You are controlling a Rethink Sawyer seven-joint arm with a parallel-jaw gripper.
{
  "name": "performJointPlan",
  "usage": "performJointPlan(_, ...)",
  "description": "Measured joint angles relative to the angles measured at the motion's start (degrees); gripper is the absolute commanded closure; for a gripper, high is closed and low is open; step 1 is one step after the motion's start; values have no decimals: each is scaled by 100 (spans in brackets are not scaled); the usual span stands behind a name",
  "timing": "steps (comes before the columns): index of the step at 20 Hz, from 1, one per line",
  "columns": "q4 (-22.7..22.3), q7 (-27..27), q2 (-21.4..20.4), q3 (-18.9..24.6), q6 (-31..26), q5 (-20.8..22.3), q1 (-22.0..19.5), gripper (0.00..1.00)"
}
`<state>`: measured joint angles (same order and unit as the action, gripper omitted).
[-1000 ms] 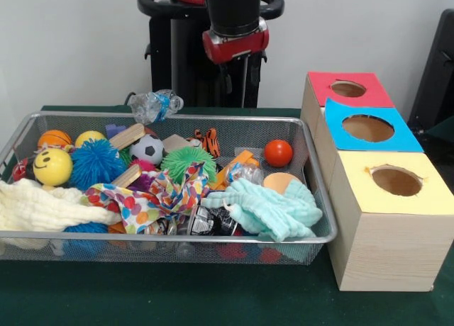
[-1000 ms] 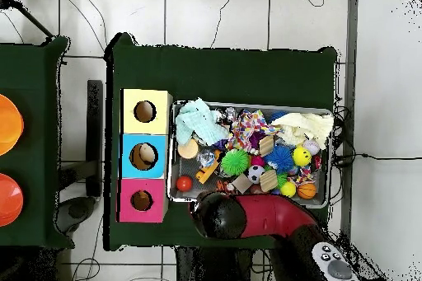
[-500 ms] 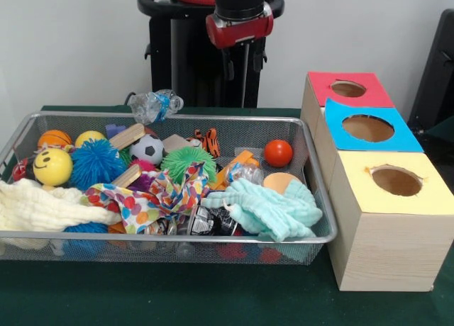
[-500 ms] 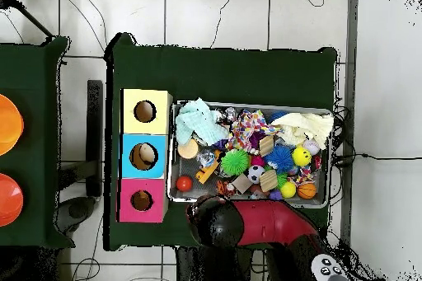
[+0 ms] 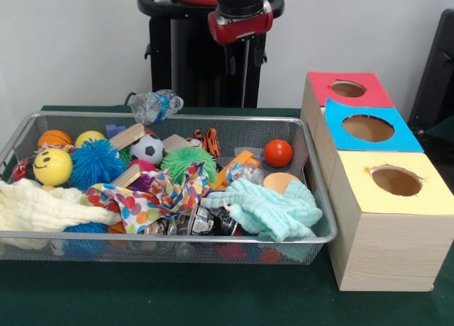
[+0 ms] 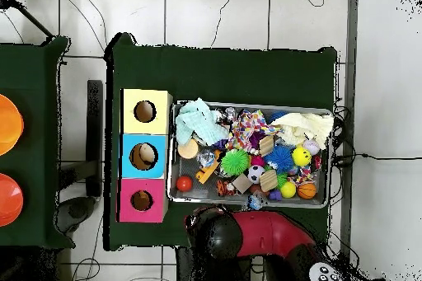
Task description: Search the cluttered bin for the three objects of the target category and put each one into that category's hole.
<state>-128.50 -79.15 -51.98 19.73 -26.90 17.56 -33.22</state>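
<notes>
The red and black arm (image 5: 240,14) hangs upright, drawn high. Its tool (image 5: 237,60) points straight down. The thin fingers (image 5: 245,71) stand apart, holding nothing.

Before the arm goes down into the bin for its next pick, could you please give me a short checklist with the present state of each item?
1. Gripper behind the bin, clear of its contents: ok.
2. Gripper carrying nothing: ok, nothing hangs from it.
3. Gripper open or shut: open.
4. Red hole, blue hole and yellow hole unblocked on top: ok.
5. Red ball exposed, nothing over it: ok.
6. Items under the mint cloth and patterned cloth: cannot tell, hidden.
</notes>
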Motion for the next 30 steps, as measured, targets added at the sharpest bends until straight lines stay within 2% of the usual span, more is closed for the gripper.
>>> performJointPlan(18, 18, 0, 679, 2, 1, -1, 91, 0)
performJointPlan(30, 76, 0, 789, 2, 1, -1, 97, 0)
